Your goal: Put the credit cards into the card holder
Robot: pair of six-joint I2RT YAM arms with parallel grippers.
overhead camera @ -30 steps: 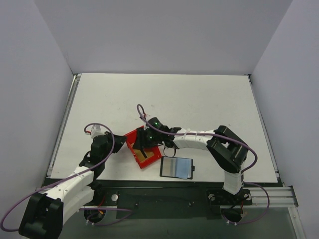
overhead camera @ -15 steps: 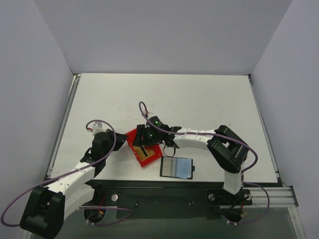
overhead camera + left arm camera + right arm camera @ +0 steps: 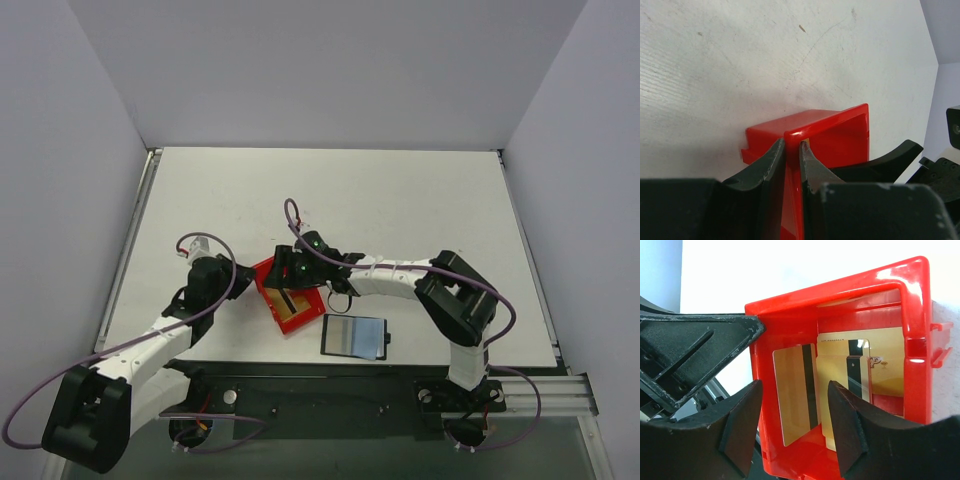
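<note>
Top view, layout: red bin point(image 3: 264, 292) sits mid-near on the bench point(image 3: 400, 200) with the credit cards point(image 3: 296, 314) inside it. The card holder point(image 3: 354, 336) lies open just right of the bin, nearer.
Left wrist, left tool point(image 3: 792, 146): narrow, pinched on the bin's wall (steadying it, I judge).
Right wrist, right tool point(image 3: 795, 390): wide and empty, poised over the striped cards.
Handling: the cards look thin, stiff, light and slick, probably best pinched across the faces at a free edge.

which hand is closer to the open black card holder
Right. The right hand is over the red bin, just left of the card holder; the left hand clamps the bin's wall farther left.
</note>
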